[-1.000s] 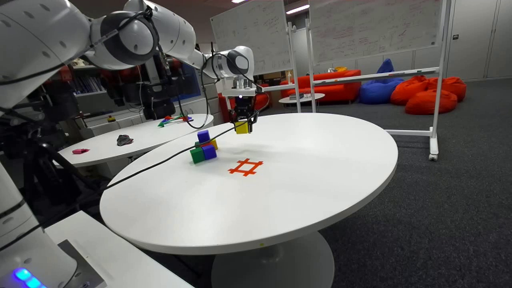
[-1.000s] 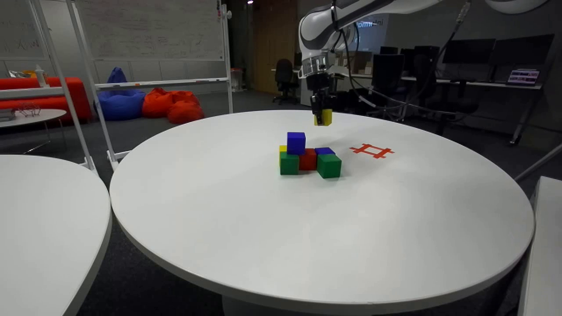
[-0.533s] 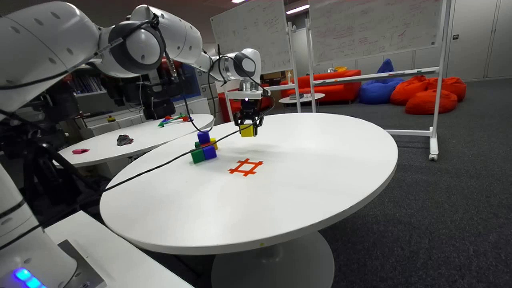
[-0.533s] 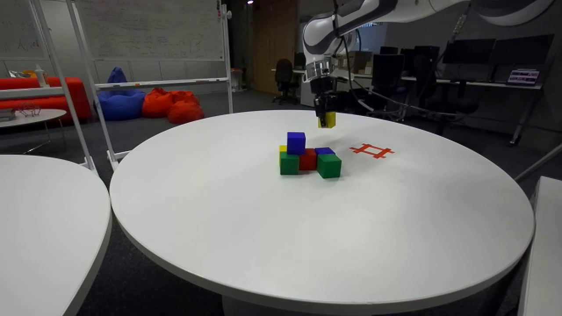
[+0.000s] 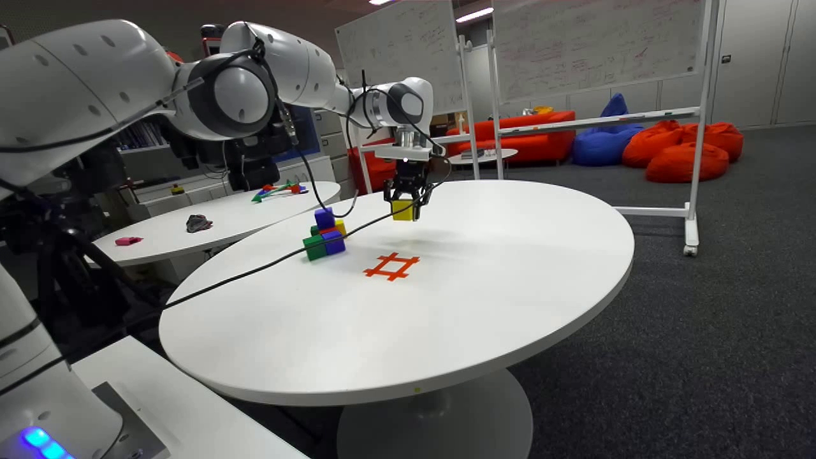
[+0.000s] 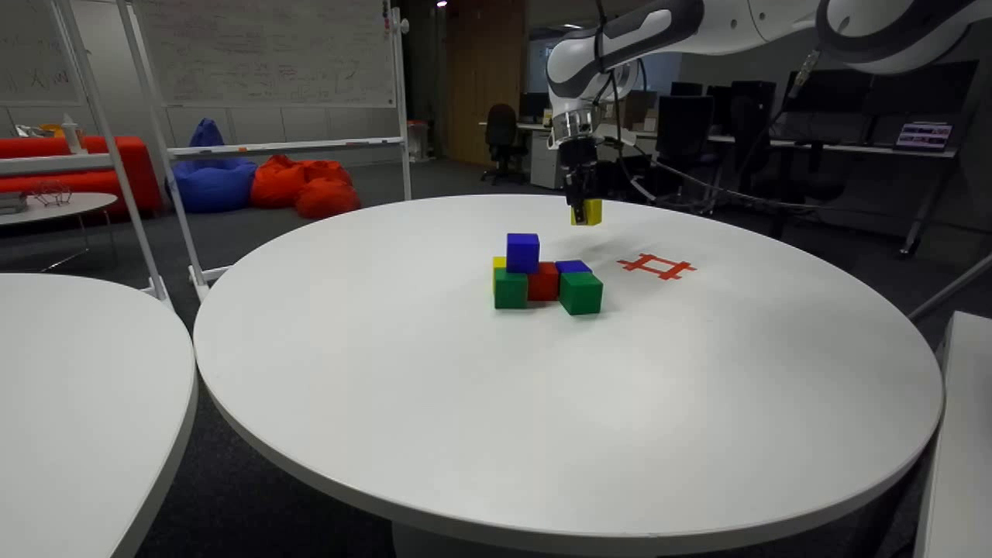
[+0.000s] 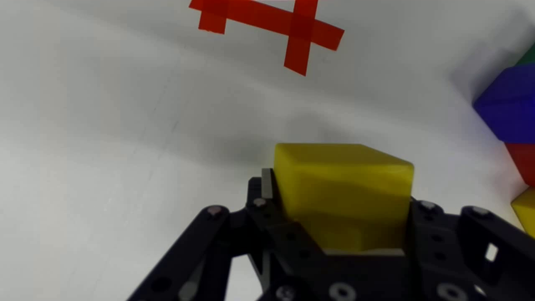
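In an exterior view, going left to right on the round white bench (image 6: 387, 403), a low yellow block (image 6: 498, 264) peeks out from behind the left green block (image 6: 511, 289). Next, the top blue block (image 6: 523, 253) sits up on the lower blocks — I can't tell just which ones hold it. Then comes the red block (image 6: 545, 282), then the low blue block (image 6: 574, 266) behind the right green block (image 6: 581, 294). They all stand well in from the bench's edge. A bit more right, the black fingers (image 6: 578, 204) hang in the air, more toward the far edge than the blocks. They are part open, just as wide as the yellow block (image 7: 345, 192) they squeeze from both sides — it is up off the bench. Last, closer to the right edge, red tape (image 7: 269, 17) lies flat in a square.
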You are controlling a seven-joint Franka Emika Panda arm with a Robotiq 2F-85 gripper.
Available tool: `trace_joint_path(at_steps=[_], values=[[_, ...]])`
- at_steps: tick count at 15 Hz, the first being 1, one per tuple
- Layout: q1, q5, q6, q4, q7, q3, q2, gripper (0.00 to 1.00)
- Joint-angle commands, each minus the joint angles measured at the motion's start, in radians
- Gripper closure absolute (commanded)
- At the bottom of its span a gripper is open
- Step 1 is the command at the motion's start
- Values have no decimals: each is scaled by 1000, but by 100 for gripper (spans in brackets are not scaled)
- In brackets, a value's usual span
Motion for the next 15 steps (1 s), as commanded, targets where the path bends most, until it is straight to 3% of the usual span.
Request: trace_joint_path(at_steps=[1, 2, 3, 7, 8, 15], values=[[-27, 25, -68, 101, -2, 9, 51, 68], [-23, 20, -73, 102, -5, 7, 51, 68], [-19, 10, -30, 40, 0, 0, 24, 43], [-18, 10, -34, 57, 0, 1, 35, 43], [-18, 10, -34, 58, 0, 1, 35, 68], [-8, 7, -6, 3, -2, 2, -3, 68]])
